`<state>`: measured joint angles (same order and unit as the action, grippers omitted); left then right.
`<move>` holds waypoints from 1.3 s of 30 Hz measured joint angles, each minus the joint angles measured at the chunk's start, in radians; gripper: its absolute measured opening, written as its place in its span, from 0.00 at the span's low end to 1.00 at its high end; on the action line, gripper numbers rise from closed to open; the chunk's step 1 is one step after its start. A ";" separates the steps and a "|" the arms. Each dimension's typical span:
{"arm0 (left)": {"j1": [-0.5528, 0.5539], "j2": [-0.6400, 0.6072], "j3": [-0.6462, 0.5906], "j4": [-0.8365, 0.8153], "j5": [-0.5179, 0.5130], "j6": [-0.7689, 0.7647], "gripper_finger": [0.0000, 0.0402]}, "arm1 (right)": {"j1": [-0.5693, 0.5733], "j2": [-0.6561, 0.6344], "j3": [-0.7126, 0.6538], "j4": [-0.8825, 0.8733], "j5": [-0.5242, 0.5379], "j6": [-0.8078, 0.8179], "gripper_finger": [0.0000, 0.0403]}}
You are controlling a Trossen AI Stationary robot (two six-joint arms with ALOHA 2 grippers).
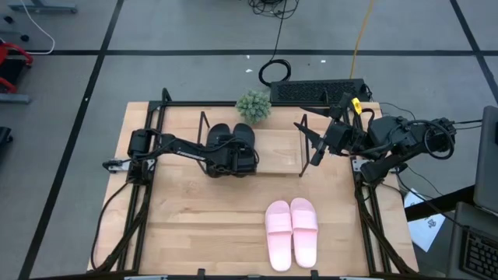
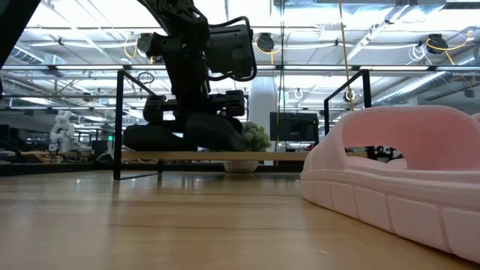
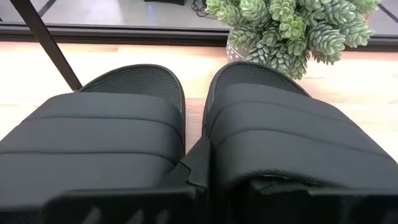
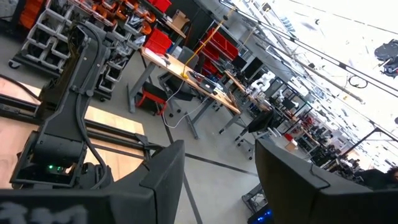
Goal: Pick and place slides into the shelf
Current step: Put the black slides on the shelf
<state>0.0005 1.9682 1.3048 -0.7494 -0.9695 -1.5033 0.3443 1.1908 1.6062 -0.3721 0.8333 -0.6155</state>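
Observation:
Two matte black slides point(image 1: 233, 138) lie side by side on the left half of the shelf's wooden board point(image 1: 276, 144), between its thin wire end frames point(image 1: 302, 144). In the left wrist view both wide straps fill the picture point(image 3: 112, 130). My left gripper point(image 3: 227, 186) reaches in from the table's left over their near ends point(image 1: 237, 161) and is shut on the right one. The pink pair point(image 1: 292, 233) lies flat on the table near the front edge, large in the low view point(image 2: 390, 180). My right gripper point(image 4: 217, 177) waits open, raised beside the shelf's right end frame point(image 1: 314, 152). My left gripper has the right black slide by the inner side of its strap point(image 3: 217, 158). One finger point(image 3: 196, 163) stands in the gap between the two slides, and the other goes under the strap, which hides its tip. The fingers point toward the far edge, along the slide. The slide's sole appears to rest on the shelf board point(image 2: 285, 156).
A small potted plant point(image 1: 254, 106) stands just behind the shelf, close to the black slides' far ends point(image 3: 292, 25). A black frame runs along the table's sides point(image 1: 366, 210). The right half of the shelf board is bare wood. A keyboard point(image 1: 319, 91) lies beyond the far edge.

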 joint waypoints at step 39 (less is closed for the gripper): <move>0.001 0.000 0.000 0.040 0.025 0.002 0.41 | 0.000 0.000 0.000 0.000 -0.001 0.001 0.46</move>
<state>0.0017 1.9686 1.3045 -0.7094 -0.9447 -1.5012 0.3443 1.1908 1.6062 -0.3721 0.8326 -0.6143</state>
